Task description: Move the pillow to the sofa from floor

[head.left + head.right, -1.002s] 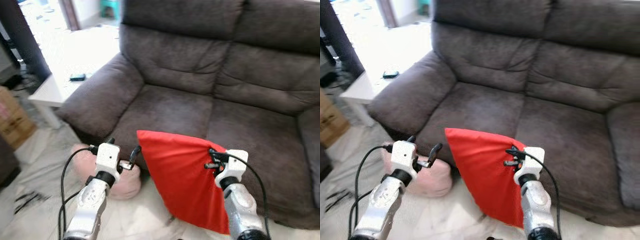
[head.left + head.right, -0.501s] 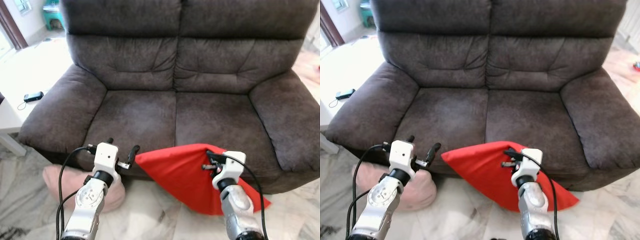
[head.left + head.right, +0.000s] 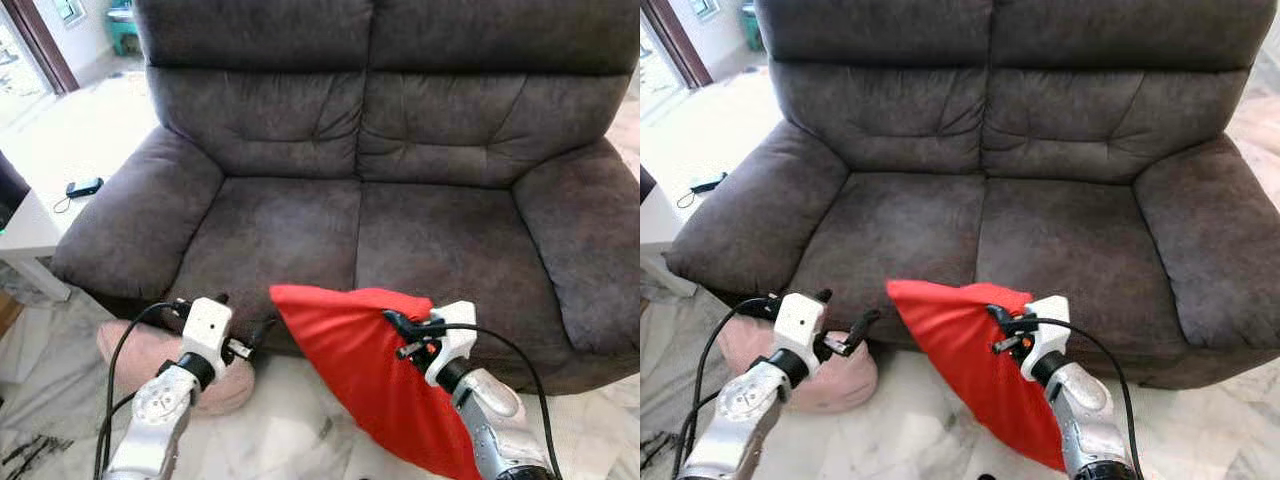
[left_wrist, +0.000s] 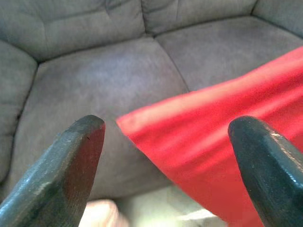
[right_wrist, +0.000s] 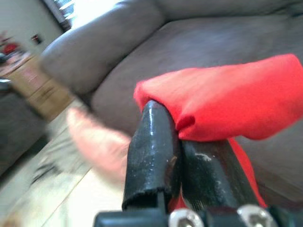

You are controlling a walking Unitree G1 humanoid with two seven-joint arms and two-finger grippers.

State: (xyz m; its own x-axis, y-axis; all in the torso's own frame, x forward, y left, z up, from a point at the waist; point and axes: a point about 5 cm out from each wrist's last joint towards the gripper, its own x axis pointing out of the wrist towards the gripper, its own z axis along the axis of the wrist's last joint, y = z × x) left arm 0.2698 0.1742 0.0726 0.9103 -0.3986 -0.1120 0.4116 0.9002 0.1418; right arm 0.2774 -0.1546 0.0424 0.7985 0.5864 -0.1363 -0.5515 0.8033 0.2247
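R gripper holds red pillow in front of the sofa.
R fingers clenched on pillow's upper edge; pillow hangs below them, off the floor, not yet on the seat. L gripper released, fingers apart, just beside pillow corner; pink cushion on floor under it.

your right gripper is reaching forward with its silver arm raised, its black fingers pressing together on a fold of red fabric. your left gripper is reaching forward at about the same height, its two fingers standing wide apart and holding nothing.
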